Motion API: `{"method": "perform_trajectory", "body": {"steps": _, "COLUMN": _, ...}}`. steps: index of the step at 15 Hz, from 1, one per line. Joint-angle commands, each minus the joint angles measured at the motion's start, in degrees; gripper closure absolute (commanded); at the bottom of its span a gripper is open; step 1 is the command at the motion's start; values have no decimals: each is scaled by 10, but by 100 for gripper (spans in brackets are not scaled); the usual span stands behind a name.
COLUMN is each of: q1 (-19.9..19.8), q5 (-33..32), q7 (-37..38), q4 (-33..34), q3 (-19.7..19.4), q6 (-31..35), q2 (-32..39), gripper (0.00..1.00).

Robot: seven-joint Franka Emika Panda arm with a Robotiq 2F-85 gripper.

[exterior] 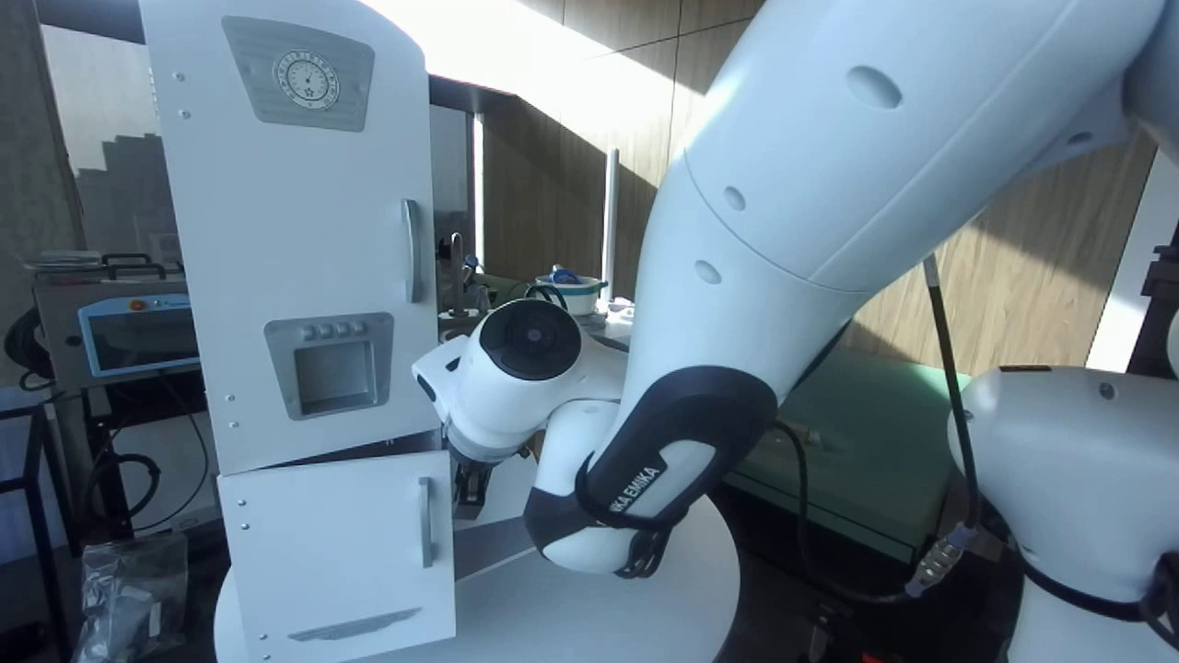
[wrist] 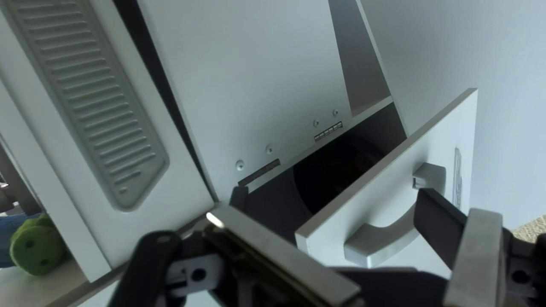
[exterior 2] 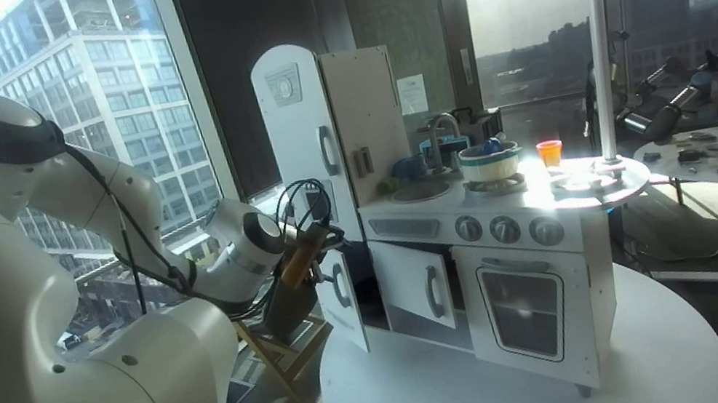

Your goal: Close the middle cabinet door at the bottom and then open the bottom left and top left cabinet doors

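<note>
While the gripper (exterior: 471, 495) hangs beside the bottom left door (exterior: 341, 552) in an exterior view, the top left door (exterior: 304, 216) is closed. In an exterior view, the middle door (exterior 2: 410, 281) stands ajar — so does the bottom left one. In the wrist view, the fingers (wrist: 439, 226) spread wide, holding nothing — the bottom left door shows between them.

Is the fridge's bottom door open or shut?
Open. In the wrist view the bottom door stands swung out, with the dark inside showing behind it.
</note>
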Motion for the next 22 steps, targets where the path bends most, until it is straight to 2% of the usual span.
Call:
{"method": "perform_trajectory", "body": {"steps": 1, "q1": -8, "q5": -37, "q7": -35, "q4": 21, "q3": -31, "q6": -23, "q2": -71, "gripper": 0}}
{"method": "perform_trajectory", "body": {"steps": 3, "q1": -42, "q5": -67, "q7": -59, "q4": 37, "q3": 2, "q6": -35, "q2": -142, "gripper": 0}}
{"method": "perform_trajectory", "body": {"steps": 5, "q1": -58, "q5": -79, "q7": -85, "q4": 45, "q3": 23, "q6": -61, "q2": -194, "gripper": 0}}
{"method": "perform_trajectory", "body": {"steps": 8, "q1": -97, "q5": -121, "q7": -91, "q4": 63, "q3": 64, "q6": -138, "q2": -263, "gripper": 0}}
{"method": "perform_trajectory", "body": {"steps": 11, "q1": -165, "q5": -157, "q7": -80, "q4": 76, "q3": 133, "q6": -199, "q2": -315, "gripper": 0}}
{"method": "perform_trajectory", "body": {"steps": 13, "q1": -236, "q5": -172, "q7": -78, "q4": 89, "q3": 204, "q6": -224, "q2": -331, "gripper": 0}}
{"method": "perform_trajectory", "body": {"steps": 16, "q1": -368, "q5": -156, "q7": -99, "q4": 112, "q3": 339, "q6": -251, "q2": -330, "gripper": 0}}
{"method": "perform_trajectory", "body": {"steps": 22, "q1": -626, "q5": -187, "q7": -100, "q4": 161, "q3": 572, "q6": -230, "q2": -279, "gripper": 0}}
